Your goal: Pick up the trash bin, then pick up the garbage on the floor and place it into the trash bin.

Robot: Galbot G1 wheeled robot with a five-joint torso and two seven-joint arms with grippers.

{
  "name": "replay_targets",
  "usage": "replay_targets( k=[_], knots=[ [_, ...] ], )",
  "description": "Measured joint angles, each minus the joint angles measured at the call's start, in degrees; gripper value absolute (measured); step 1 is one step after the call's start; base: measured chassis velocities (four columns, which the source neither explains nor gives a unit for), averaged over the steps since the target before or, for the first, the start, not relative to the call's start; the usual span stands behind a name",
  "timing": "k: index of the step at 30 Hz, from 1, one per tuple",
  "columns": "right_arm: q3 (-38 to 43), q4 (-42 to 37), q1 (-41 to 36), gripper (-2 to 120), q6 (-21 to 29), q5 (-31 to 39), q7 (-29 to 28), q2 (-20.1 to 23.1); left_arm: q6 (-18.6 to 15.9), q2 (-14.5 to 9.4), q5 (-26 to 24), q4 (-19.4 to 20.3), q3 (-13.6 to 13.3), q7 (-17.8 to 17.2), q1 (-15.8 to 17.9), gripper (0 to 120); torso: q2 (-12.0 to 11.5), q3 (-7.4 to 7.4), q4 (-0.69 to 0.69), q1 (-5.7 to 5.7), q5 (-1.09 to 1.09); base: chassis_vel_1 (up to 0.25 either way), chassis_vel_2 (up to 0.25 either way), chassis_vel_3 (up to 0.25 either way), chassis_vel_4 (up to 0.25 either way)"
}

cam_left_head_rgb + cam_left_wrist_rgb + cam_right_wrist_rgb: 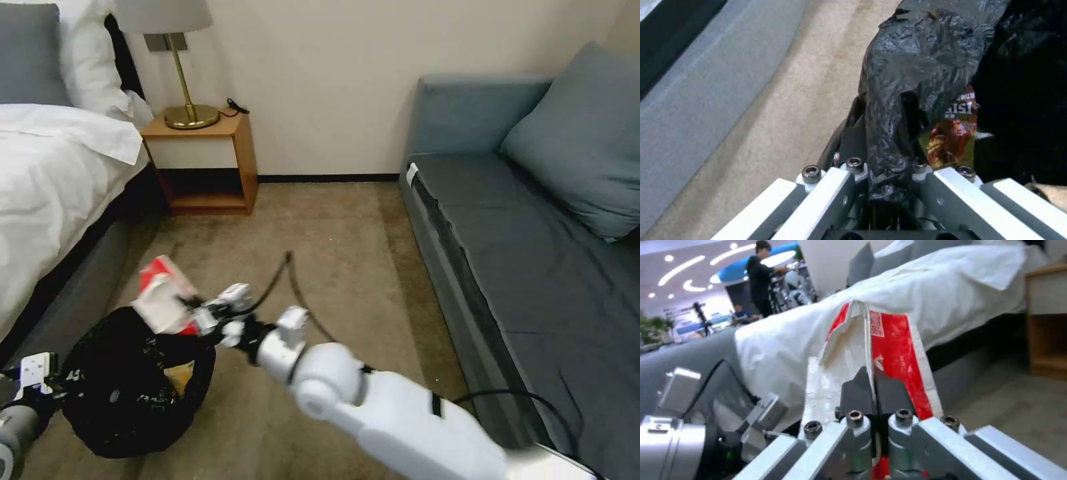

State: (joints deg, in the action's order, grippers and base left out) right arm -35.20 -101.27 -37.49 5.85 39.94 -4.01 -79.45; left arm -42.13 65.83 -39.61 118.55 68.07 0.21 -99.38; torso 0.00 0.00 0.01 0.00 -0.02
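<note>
Carpeted floor (347, 253) between bed (47, 173) and sofa (533, 253). Trash bin (133, 387) sits at lower left; left gripper (882, 160) is clamped on its black bag rim. Right gripper (200, 319) pinches the red-and-white packet (163, 300) above the bin opening. Yellow wrapper (953, 133) lies inside.

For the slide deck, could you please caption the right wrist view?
Right gripper, fingers shut on the red-and-white packet, beside the white-sheeted bed.
</note>
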Motion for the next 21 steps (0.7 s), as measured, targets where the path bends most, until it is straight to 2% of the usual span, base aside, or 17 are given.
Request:
replay_targets(
  k=[2, 6, 16, 19, 21],
  knots=[
    [-2.0, 3.6, 1.0, 0, -0.2, -1.0, -0.3, -3.6, 0.0, 0.1, 0.0, 0.1, 0.2, 0.0, -0.2, 3, 0.0, 0.0, 0.0, 0.0, 0.0, 0.0, 0.0, 0.0, 0.0],
    [-3.4, 6.2, 1.4, 0, -0.3, -1.9, -0.6, -5.9, 0.0, 0.2, 0.0, 0.1, 0.4, 0.0, -0.2, 3, 0.0, 0.0, 0.0, 0.0, 0.0, 0.0, 0.0, 0.0, 0.0],
    [-4.9, 8.3, 1.1, 0, -0.4, -3.8, -0.9, -6.7, 0.0, 0.6, 0.0, 0.2, 0.0, 0.0, -0.1, 3, 0.0, 0.0, -0.02, 0.0, 0.0, 0.0, 0.0, 0.0, 0.0],
    [-5.0, 8.6, 0.9, 7, -0.4, -4.0, -1.0, -6.7, 0.0, 0.7, 0.0, 0.2, -0.1, 0.0, 0.0, 3, 0.0, 0.0, -0.01, 0.0, 0.01, 0.0, 0.0, 0.0, 0.0],
    [-5.0, 8.8, 0.8, 15, -0.3, -4.4, -1.3, -6.9, 0.0, 0.7, 0.0, 0.2, -0.1, 0.0, 0.0, 3, 0.0, 0.0, -0.01, 0.0, 0.01, 0.0, 0.0, 0.0, 0.0]
  ],
)
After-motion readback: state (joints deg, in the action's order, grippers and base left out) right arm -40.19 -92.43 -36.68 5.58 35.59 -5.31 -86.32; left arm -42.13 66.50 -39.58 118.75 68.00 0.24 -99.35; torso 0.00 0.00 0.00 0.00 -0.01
